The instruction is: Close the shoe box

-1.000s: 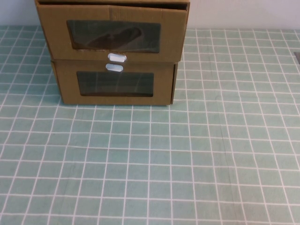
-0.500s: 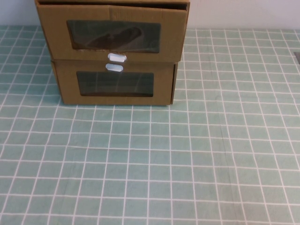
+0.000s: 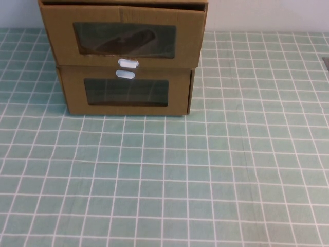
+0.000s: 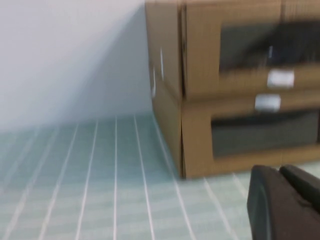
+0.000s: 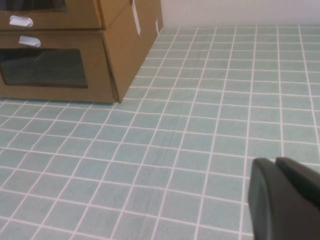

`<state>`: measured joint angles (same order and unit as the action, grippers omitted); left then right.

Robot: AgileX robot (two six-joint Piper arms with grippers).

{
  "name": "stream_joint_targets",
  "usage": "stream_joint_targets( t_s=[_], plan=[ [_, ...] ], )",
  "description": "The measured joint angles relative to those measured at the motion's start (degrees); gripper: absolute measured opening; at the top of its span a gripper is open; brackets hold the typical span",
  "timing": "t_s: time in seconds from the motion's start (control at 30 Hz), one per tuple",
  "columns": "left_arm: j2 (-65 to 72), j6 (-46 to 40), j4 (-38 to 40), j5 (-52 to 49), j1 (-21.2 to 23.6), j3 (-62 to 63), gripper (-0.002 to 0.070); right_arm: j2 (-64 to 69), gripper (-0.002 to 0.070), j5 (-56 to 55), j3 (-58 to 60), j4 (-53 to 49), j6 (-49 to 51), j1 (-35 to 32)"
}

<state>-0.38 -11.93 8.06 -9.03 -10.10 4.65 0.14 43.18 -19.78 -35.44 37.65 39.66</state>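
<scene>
Closest to the robot it's just the tablecloth (image 3: 205,185), pale green with a white grid, and nothing sitting on that near stretch in the high view. Neither arm shows up in the high view at all.

The left gripper (image 4: 287,202) only shows as a dark blurry lump at the edge of its own wrist view, hovering low over the cloth, a bit in front of the boxes and off toward their left corner. Can't tell if its jaws are spread or pressed together. Same deal with the right gripper (image 5: 285,197): a dark rounded chunk over the bare cloth, well apart from the boxes and off to their right, jaws impossible to read.

Further back, left of centre, there are two cardboard boxes stacked. The lower box (image 3: 126,92) sits on the cloth, with a dark window in front and a small white tab at its top edge. On top of it is the shoe box (image 3: 123,36), with its own window, something dark visible through it, and a white tab at its bottom edge, so the two tabs nearly meet. Its front juts slightly forward past the lower box. Behind everything is a plain white wall (image 3: 267,15).
</scene>
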Motion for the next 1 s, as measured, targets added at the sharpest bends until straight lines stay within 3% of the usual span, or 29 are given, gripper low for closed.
stream_joint_targets(
  t_s=[0.43,1.0],
  plan=[
    [-0.2,2.0,-2.7,-12.4,0.0,-6.2,-0.0005,0.0,-0.0014,-0.1,0.0,0.0,0.0,0.0],
    [-0.2,2.2,-3.1,-13.1,0.0,-6.2,-0.0005,0.0,-0.0014,-0.1,0.0,0.0,0.0,0.0]
  ],
)
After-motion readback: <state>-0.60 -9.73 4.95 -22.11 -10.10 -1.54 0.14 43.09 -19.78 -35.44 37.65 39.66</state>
